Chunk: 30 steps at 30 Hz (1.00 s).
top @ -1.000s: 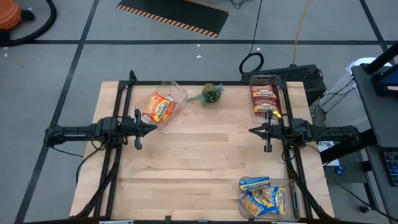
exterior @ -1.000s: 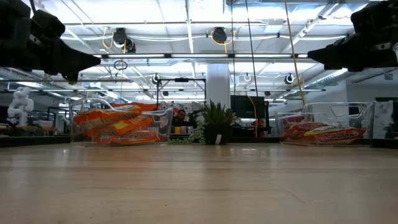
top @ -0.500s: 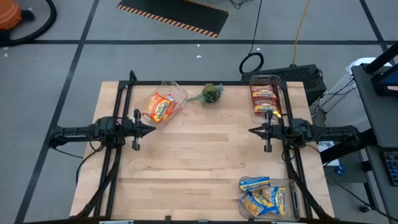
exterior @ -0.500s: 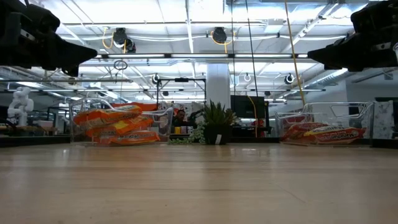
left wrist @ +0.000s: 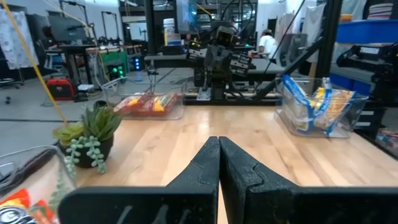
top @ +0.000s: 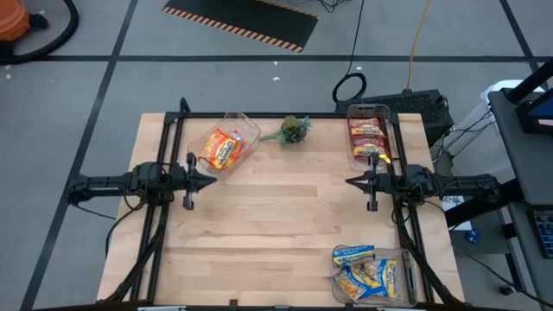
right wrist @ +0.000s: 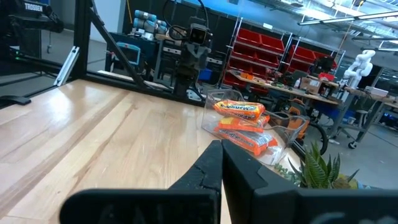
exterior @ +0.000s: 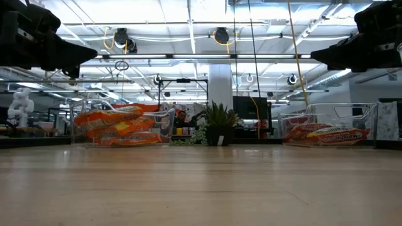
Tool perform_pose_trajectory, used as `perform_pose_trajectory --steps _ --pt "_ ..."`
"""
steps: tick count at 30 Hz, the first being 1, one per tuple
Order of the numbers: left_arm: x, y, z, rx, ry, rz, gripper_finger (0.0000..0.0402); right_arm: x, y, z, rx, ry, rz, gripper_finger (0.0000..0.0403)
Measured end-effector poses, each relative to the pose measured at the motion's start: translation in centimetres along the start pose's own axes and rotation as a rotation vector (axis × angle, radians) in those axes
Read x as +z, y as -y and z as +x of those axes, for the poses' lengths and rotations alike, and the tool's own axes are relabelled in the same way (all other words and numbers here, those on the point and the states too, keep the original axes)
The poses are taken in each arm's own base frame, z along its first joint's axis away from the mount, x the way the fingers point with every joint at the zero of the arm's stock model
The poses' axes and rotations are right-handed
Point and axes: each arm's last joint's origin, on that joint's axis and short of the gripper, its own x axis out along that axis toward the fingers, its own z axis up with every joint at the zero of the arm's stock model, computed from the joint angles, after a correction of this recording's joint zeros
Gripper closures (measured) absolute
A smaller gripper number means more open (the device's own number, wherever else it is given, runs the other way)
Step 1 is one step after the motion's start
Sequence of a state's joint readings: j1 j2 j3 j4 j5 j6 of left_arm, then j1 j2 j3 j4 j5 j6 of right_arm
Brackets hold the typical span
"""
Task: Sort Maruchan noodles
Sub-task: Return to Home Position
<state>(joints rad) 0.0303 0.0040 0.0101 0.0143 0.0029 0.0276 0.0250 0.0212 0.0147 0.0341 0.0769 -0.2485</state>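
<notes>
The Maruchan noodles lie in three clear bins. Orange packets (top: pixel 222 149) fill the far-left bin (top: pixel 246 130). Red-brown ones (top: pixel 366 136) lie in the far-right bin (top: pixel 386 130). Yellow-and-blue ones (top: pixel 370 278) are in the near-right bin (top: pixel 406 276), with a blue-white packet (top: pixel 352 254) at that bin's far edge. My left gripper (top: pixel 213 180) is shut and level above the table's left side, just in front of the orange bin. My right gripper (top: pixel 348 181) is shut and level above the right side, near the red-brown bin. Both point toward the table's middle and hold nothing.
A small green plant (top: pixel 294 130) stands at the far edge between the two far bins. The wooden tabletop (top: pixel 276 225) is bare between the grippers and toward the near left. Black frame rails (top: pixel 160 233) run along both side edges.
My left gripper has tipped up slightly and turned a little at the wrist, staying shut and in place above the table's left side. The packets and bins lie as before.
</notes>
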Motion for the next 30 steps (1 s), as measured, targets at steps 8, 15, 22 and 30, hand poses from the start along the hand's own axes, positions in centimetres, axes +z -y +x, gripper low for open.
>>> perform_pose_trajectory --steps 8,15,22,30 --pt "0.06 0.14 0.0 -0.014 0.007 0.008 0.0398 0.0 0.0 0.0 0.0 0.0 0.0 0.0403" --pt "0.07 0.13 0.01 -0.014 0.008 -0.034 0.0395 0.0 0.0 0.0 0.0 0.0 0.0 0.0403" --pt "0.08 0.13 0.01 -0.013 0.009 -0.033 0.0391 0.0 0.0 0.0 0.0 0.0 0.0 0.0403" --pt "0.1 0.13 0.01 -0.013 0.01 -0.033 0.039 0.0 0.0 0.0 0.0 0.0 0.0 0.0403"
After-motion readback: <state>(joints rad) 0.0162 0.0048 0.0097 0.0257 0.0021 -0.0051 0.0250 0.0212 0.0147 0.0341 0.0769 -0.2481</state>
